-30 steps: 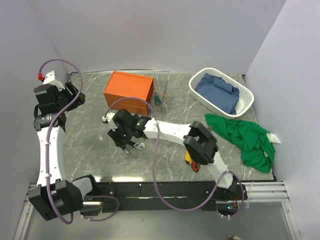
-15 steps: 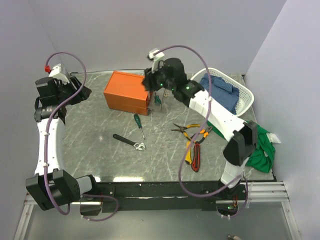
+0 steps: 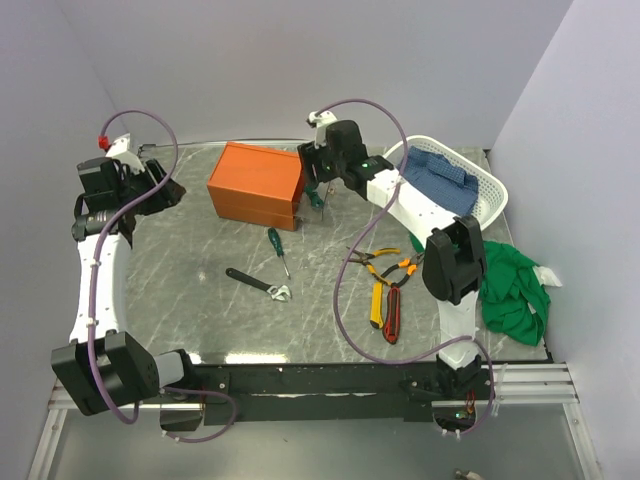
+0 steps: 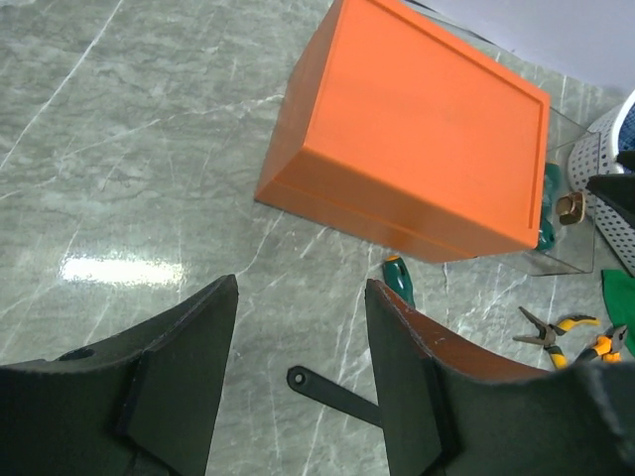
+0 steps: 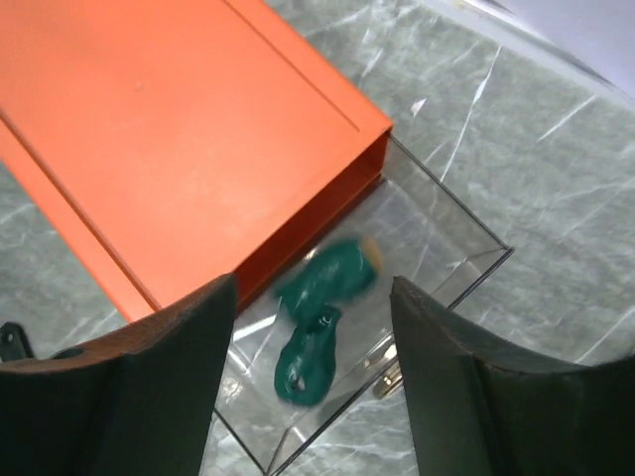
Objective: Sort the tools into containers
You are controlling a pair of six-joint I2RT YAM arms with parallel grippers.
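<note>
Bright, even light; soft shadows.
Glare streaks the grey marbled tabletop [image 4: 117,270]; the green plastic screwdriver handle [image 5: 332,276] smears with blur.

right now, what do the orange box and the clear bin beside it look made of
Orange box: probably rigid moulded plastic with a satin finish; flat even colour, no glare, crisp lid seam.
Clear bin: likely rigid acrylic or similar plastic, glossy; the grey veined table shows straight through it and its edges catch light.
</note>
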